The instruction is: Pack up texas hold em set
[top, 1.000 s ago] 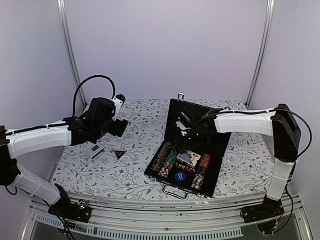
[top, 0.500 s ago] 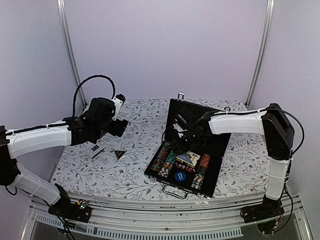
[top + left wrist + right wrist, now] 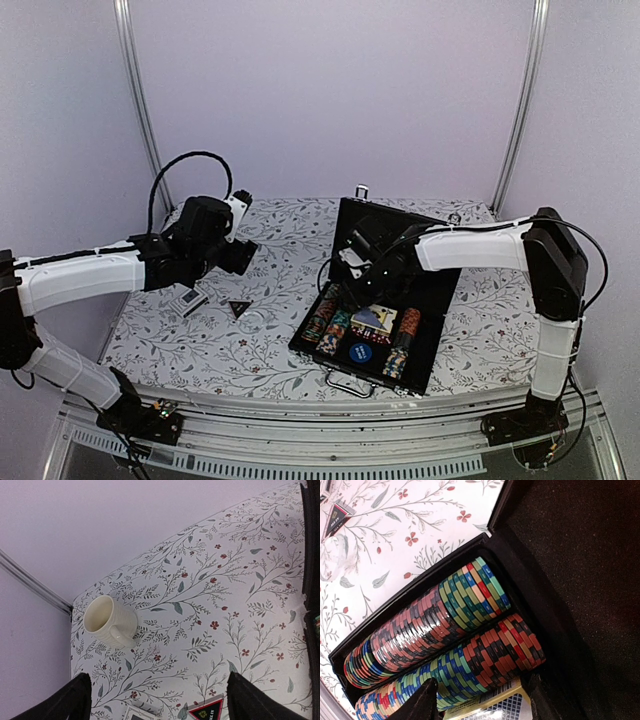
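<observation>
The black briefcase (image 3: 440, 300) lies open at the right of the table, lid up at the back, metal handle (image 3: 349, 385) at the front. Inside are multicoloured chip rows (image 3: 328, 322), a card deck (image 3: 378, 318), red dice (image 3: 370, 336) and a blue disc (image 3: 360, 352). My right gripper (image 3: 356, 285) is open and empty just above the far ends of the two left chip rows (image 3: 465, 615), with the card deck (image 3: 492, 707) between its fingers (image 3: 420, 702). The black triangle (image 3: 238, 308) and a boxed deck (image 3: 190, 298) lie on the table. My left gripper (image 3: 245, 256) hangs open above them.
A cream mug (image 3: 107, 622) stands near the back left corner of the flowered table (image 3: 215, 580). The triangle (image 3: 207, 711) and the boxed deck (image 3: 142, 714) lie between my left fingers (image 3: 70, 700). The case's edge (image 3: 310, 555) is to the right. Metal posts (image 3: 140, 100) frame the back.
My right gripper has moved left and toward the case's back left corner, over the chip rows. The left arm has barely moved.
</observation>
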You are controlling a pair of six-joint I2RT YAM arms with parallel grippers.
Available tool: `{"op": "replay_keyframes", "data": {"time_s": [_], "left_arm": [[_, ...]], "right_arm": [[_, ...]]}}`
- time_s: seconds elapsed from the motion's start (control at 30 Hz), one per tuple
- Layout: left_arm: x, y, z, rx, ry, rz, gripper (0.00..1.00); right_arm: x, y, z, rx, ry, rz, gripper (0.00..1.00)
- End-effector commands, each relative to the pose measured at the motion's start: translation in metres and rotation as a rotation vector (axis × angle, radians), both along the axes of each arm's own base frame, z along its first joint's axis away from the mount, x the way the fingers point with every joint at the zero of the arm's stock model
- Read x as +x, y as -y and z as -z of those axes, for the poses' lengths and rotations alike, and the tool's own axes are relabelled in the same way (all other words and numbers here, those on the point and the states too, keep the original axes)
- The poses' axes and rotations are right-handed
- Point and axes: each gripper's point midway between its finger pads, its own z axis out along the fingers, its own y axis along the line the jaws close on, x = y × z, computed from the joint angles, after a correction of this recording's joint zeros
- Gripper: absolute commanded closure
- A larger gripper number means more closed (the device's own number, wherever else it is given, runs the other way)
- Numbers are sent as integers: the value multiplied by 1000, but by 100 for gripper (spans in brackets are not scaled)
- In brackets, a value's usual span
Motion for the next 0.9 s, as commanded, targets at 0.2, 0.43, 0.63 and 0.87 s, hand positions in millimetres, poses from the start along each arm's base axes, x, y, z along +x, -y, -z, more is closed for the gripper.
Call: {"op": "replay_keyframes", "data": {"time_s": [0.2,0.43,0.63,0.87], "left_arm": [[0,10,-3,2,6,21,6],[0,11,0,6,0,23,6],[-1,15,2,13,-6,30,6],[-2,18,4,18,-8,37,6]], "right_arm": [[-5,7,-22,-135,170,-18,29],[-23,19,-17,-218,204,-24,23],[-29,23,-3,-271,199,-23,21],[-28,27,2,-304,211,-2,19]]}}
